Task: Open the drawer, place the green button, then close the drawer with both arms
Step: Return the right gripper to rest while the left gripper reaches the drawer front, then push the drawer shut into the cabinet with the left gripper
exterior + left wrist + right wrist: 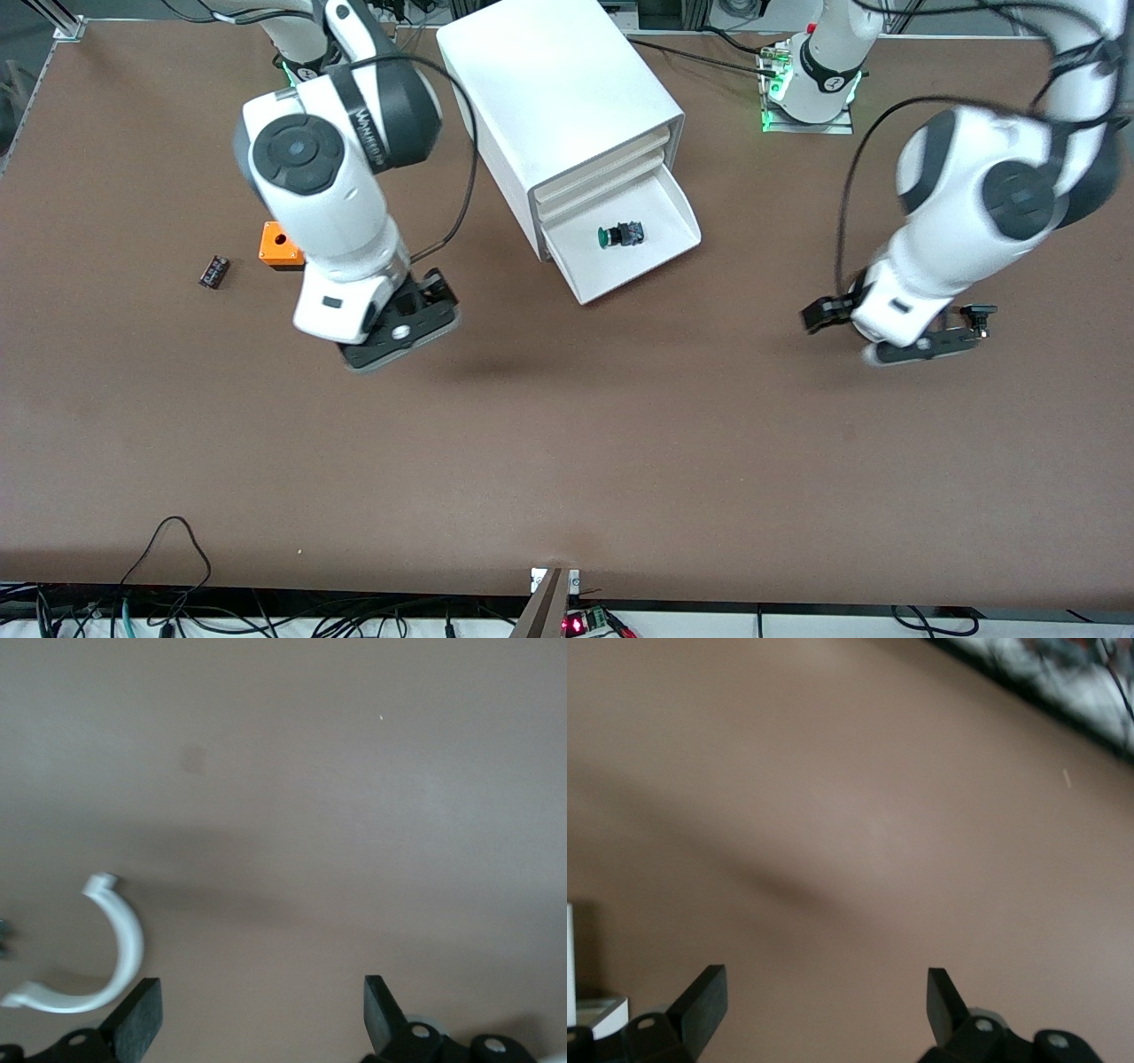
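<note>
Claws (261,1014) (824,1010) open, button (621,235) sideways in drawer (678,213)

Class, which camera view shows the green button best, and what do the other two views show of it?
The front view: the green button lies in plain sight inside the open bottom drawer. The left wrist view and right wrist view show nothing of it, only brown table between each open pincer's fingers.

White drawer (660,232), green-capped black button (620,235), orange cube (280,245), brown table (567,443), white arms.
</note>
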